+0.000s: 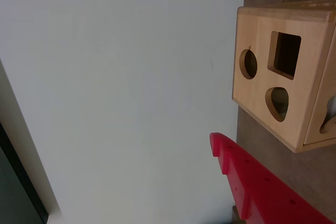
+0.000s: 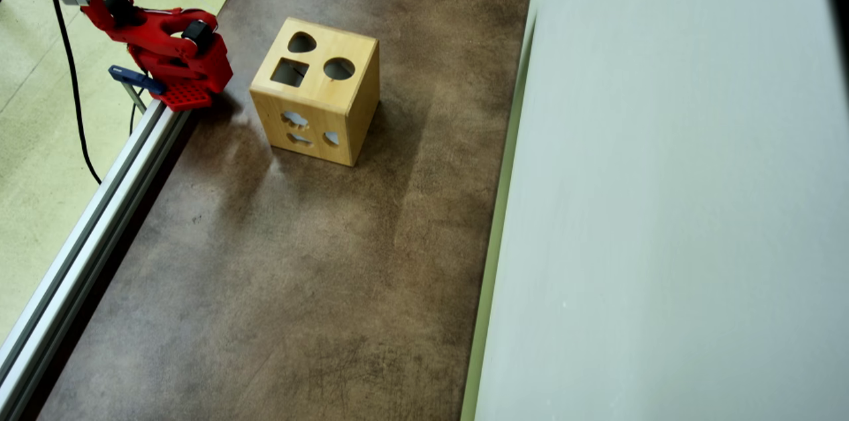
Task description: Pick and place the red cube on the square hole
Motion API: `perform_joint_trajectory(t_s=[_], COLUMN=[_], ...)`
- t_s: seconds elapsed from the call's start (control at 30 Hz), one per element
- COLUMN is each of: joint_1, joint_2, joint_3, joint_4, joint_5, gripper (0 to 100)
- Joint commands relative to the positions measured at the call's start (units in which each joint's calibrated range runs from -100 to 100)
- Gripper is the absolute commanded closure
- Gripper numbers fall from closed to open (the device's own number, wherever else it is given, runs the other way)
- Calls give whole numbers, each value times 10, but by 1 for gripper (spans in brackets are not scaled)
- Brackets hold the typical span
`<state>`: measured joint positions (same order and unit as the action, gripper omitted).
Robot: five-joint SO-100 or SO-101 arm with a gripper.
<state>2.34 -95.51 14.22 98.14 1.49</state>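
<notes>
Finger state: open, but how far could not be determined; only one red serrated finger [image 1: 262, 187] entered the wrist view, cut off at the lower edge. Arm [image 2: 156, 43] was folded at the table's [image 2: 298, 275] far left corner, probably parked. Shape-sorter box [image 2: 315, 89] stood just right of it, square hole [image 2: 290, 71] facing up. No red cube was visible; possibly inside the box.

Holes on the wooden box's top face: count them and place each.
3, in the overhead view: a teardrop hole farthest up, a square hole below it, a round hole right. Side faces carry more.
</notes>
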Motion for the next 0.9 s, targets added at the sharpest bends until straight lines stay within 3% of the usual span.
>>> perform_joint_trajectory(t_s=[0.0,0.37,0.87], joint_1=[0,0,0], joint_2=[2,3,3], joint_3=[1,19,16], joint_4=[-4,-4,-4], joint_5=[4,4,4], gripper=[10,13,66])
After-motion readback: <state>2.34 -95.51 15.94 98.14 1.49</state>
